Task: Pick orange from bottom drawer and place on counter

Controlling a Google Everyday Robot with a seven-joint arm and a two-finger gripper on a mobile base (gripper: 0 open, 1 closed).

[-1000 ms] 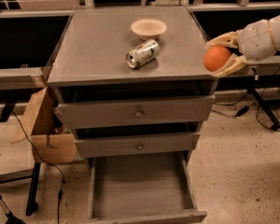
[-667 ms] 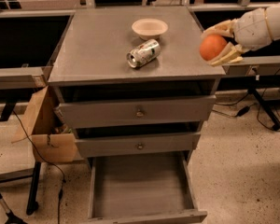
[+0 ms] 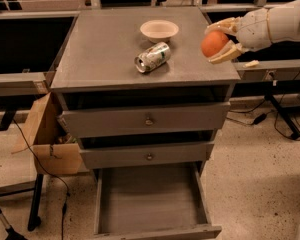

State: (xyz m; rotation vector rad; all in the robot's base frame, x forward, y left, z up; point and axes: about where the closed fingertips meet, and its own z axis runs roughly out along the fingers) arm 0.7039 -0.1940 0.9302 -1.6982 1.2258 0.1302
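My gripper point(image 3: 217, 41) comes in from the right on a white arm and is shut on the orange point(image 3: 214, 43). It holds the orange in the air above the right edge of the counter point(image 3: 105, 49). The bottom drawer point(image 3: 150, 199) is pulled open at the foot of the cabinet, and its grey floor is bare.
A pale bowl point(image 3: 159, 30) stands at the back middle of the counter. A soda can point(image 3: 152, 57) lies on its side in front of the bowl. Two knobbed drawers point(image 3: 149, 120) are slightly open. A cardboard box point(image 3: 47, 136) sits left of the cabinet. Cables run on the floor.
The gripper has lifted the orange and carried it up and to the left, from beside the counter's right edge to above that edge.
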